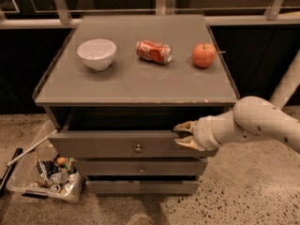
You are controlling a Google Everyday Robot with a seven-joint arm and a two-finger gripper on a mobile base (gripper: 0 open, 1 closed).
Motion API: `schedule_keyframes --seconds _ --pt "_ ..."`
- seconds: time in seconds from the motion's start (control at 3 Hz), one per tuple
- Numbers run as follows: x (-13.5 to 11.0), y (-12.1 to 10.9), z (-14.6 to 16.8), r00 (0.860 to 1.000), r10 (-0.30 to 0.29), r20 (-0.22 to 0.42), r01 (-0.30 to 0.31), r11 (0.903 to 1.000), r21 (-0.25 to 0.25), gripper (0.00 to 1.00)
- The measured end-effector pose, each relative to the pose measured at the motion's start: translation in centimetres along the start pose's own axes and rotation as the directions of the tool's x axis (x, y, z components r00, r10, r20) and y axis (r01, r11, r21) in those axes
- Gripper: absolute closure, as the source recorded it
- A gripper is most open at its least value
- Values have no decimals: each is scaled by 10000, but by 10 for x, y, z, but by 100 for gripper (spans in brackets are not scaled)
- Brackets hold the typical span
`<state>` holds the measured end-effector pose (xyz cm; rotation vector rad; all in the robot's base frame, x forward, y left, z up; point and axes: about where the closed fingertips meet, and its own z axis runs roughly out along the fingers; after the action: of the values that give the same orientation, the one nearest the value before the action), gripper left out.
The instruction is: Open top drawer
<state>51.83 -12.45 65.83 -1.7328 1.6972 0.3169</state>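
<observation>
The top drawer (103,145) is the widest grey front panel of the cabinet, with a small round metal knob (138,148) at its centre. It stands pulled out a little, with a dark gap behind its top edge. My gripper (184,135) comes in from the right and is shut on the right part of the drawer's front panel. One finger (185,126) is over the top edge and the other is in front of the panel. The inside of the drawer is hidden in shadow.
On the cabinet top (136,83) are a white bowl (96,53), a crushed red can (153,51) and an orange-red fruit (204,55). Two slimmer drawers (140,169) sit below. A clear bin of trash (47,176) stands on the floor at the left.
</observation>
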Motion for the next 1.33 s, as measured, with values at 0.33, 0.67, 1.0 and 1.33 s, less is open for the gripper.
schedule_keyframes --seconds 0.33,0.67,1.0,1.33 --pt "0 0 0 10000 0 0 0 10000 -1 81" --pt "0 0 0 10000 0 0 0 10000 -1 58" --pt "0 0 0 10000 0 1 0 10000 -1 34" --pt "-3 -1 -4 10000 3 4 -3 10000 -6 11"
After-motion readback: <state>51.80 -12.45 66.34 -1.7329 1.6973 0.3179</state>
